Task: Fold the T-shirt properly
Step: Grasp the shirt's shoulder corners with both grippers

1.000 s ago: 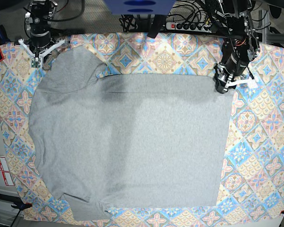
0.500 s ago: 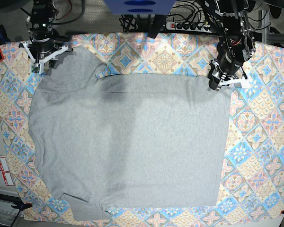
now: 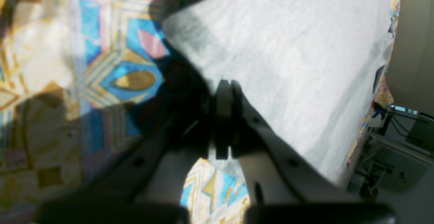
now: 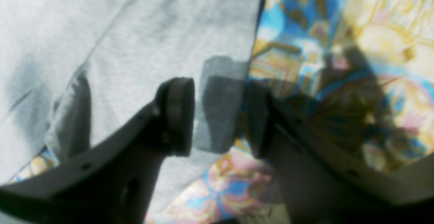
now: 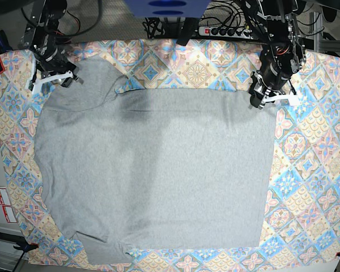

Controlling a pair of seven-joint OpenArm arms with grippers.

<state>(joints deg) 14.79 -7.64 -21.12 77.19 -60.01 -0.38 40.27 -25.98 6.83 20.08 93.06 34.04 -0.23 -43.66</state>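
Up close in the left wrist view, the left gripper [image 3: 224, 92] has its jaws pressed together on the edge of the T-shirt [image 5: 153, 170], at that garment's upper right corner in the base view. The right gripper [image 4: 217, 115] stands apart over a sleeve edge at upper left, holding nothing. Plain grey side up, no lettering readable, the shirt lies flat on the patterned tablecloth [image 5: 311, 170].

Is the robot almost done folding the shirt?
Not nearly. The T-shirt lies spread flat on the tablecloth, with no fold made. The left gripper is pinching one corner; the right gripper stands open over a sleeve edge. All the folding is left.
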